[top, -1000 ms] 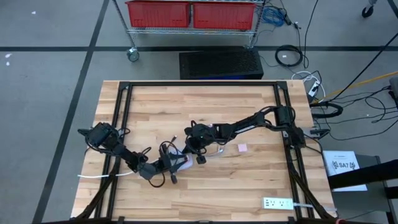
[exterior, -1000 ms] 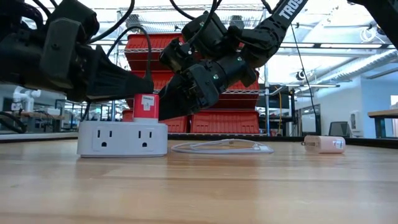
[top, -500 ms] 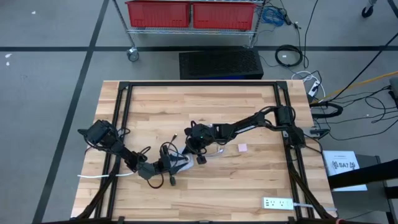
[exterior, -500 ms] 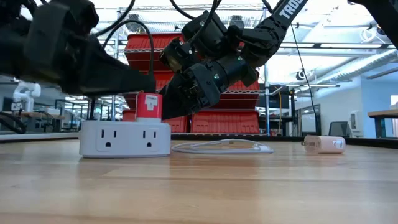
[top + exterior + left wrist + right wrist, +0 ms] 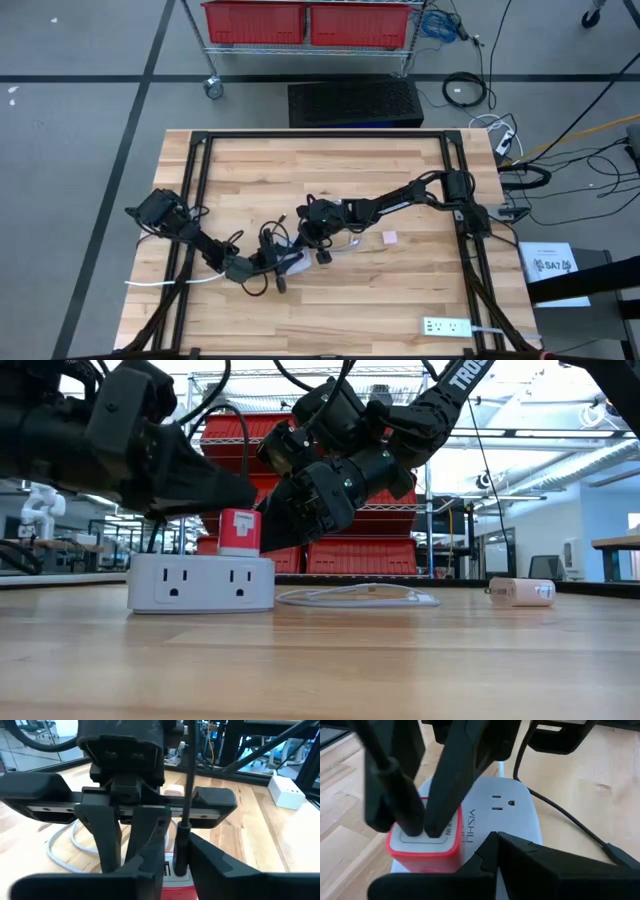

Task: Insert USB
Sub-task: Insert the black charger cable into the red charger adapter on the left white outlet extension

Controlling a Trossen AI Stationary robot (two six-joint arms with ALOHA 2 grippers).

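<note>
A white power strip (image 5: 200, 582) (image 5: 293, 264) lies flat on the table, and a red charger (image 5: 238, 532) (image 5: 425, 842) stands plugged into its top. My left gripper (image 5: 275, 262) (image 5: 177, 870) hovers over the charger, shut on a black USB plug (image 5: 181, 852) (image 5: 400, 815). The plug's cable runs upward. My right gripper (image 5: 318, 240) (image 5: 492, 847) is shut and slants down over the strip (image 5: 505, 805), right beside the charger. My left gripper pinches the black USB plug (image 5: 181, 845) between its two fingers, coming from the side and almost level. The plug stands upright, with its lower end on the charger's top face (image 5: 415, 837). My right gripper's shut fingertips reach the strip's top beside the charger; I cannot tell whether they touch it.
A white cable (image 5: 355, 597) lies looped on the table to the right of the strip. A small pale block (image 5: 520, 592) (image 5: 389, 238) sits farther right. A second white power strip (image 5: 447, 326) lies near the table's near right corner. Black frame rails run along the table's sides.
My left gripper has shifted slightly over the charger and tipped, still holding the plug. The power strip and charger have slid a little toward the right gripper. My right gripper has kept still.
</note>
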